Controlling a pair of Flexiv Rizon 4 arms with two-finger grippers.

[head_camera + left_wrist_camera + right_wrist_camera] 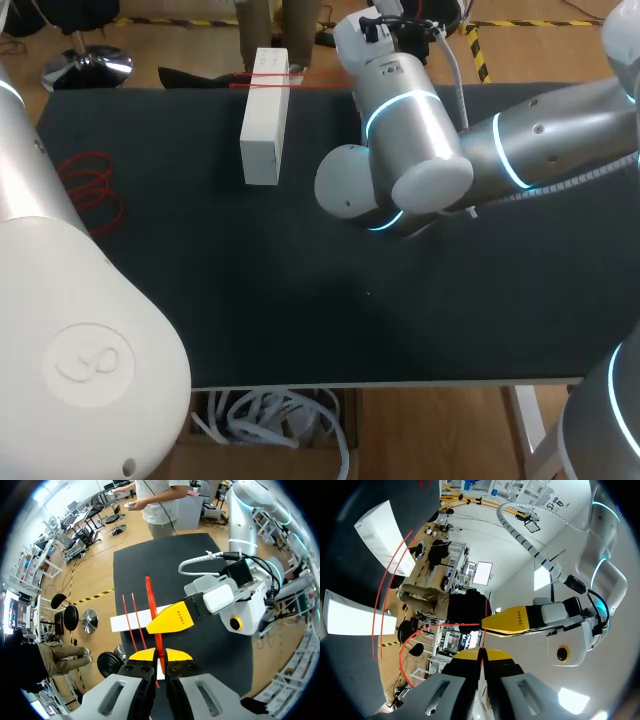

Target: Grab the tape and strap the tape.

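Now gripping the red tape (153,600) at two spots over the far end of the white box (262,130). Clamped narrow with the left jaws on the broad strand, tips almost meeting around it, just beside the box. Pinched equally narrow with the right jaws on a thin, edge-on run of the same tape in the right wrist view. Crowded close — one yellow fingertip (170,621) of the right jaws just ahead of the left pair, near touching the strand. Stretched in with the right arm (420,140) from the right, past the middle, toward the far edge of the dark surface (300,300). Wrapped already by two thin red loops (268,80) across the box's far end, at or just past the surface's far edge. Lying well apart at the left: a loose red coil (90,190), probably spare tape.

Probably mid-strap, drawing another turn taut between the two grips. Could drag or swing the box by pulling harder on one side, and tip it off the far edge — with seemingly little surface under that end. Could lose the tape from one pair of jaws by tugging against so slim a pinch on a slick band. Could clash yellow tips by closing the gap any further. Could shed the loops off the box's end by letting tension drop.
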